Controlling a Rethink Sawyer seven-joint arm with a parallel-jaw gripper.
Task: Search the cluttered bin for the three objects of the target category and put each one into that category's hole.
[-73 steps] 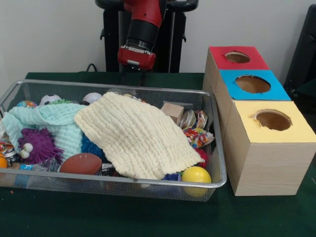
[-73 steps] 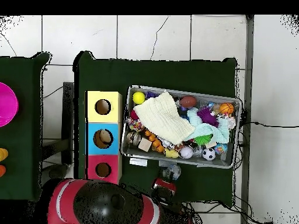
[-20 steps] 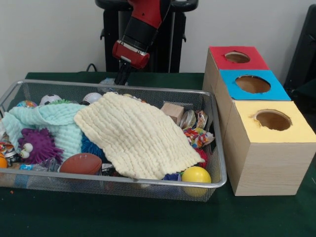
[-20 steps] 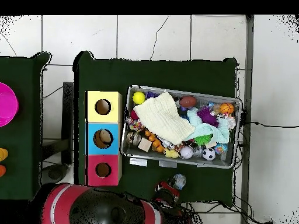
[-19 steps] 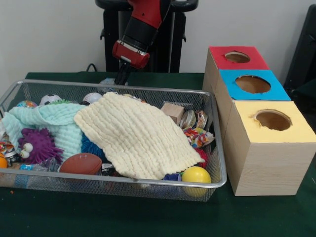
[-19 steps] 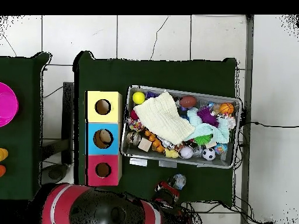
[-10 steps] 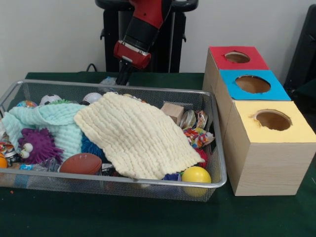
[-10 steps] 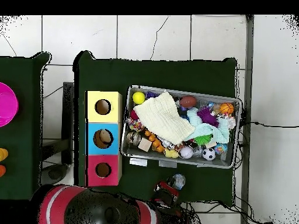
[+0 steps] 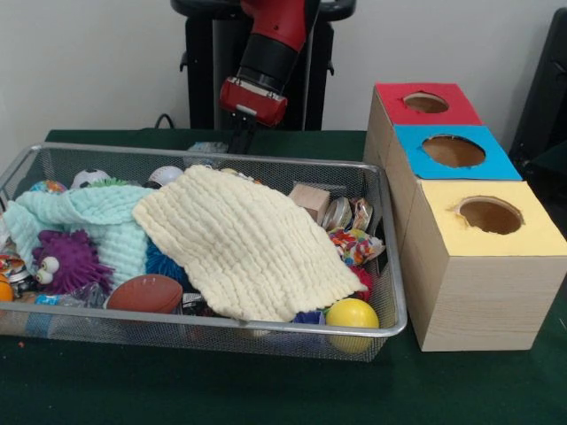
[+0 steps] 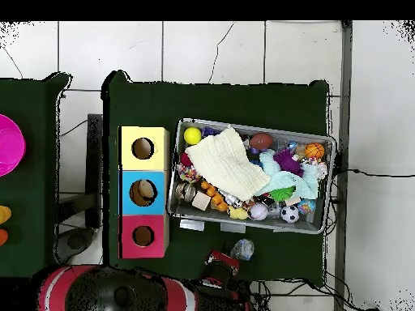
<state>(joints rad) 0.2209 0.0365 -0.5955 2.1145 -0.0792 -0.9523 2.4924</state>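
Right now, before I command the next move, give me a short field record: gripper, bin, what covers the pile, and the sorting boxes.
gripper: gripper hangs just behind the bin's far rim, outside it; jaws unclear
bin: wire mesh bin, cluttered with toys
cover: cream cloth drapes over the middle; mint cloth beside it
visible toys: yellow ball, brown football, purple spiky toy
boxes: red box, blue box, yellow box in a row beside the bin

My front cam sits low and close across the table, facing the mesh bin (image 9: 204, 248) and the three boxes (image 9: 461, 204). My overhead looks straight down from high up; both share bin (image 10: 251, 178) and boxes (image 10: 143, 191).
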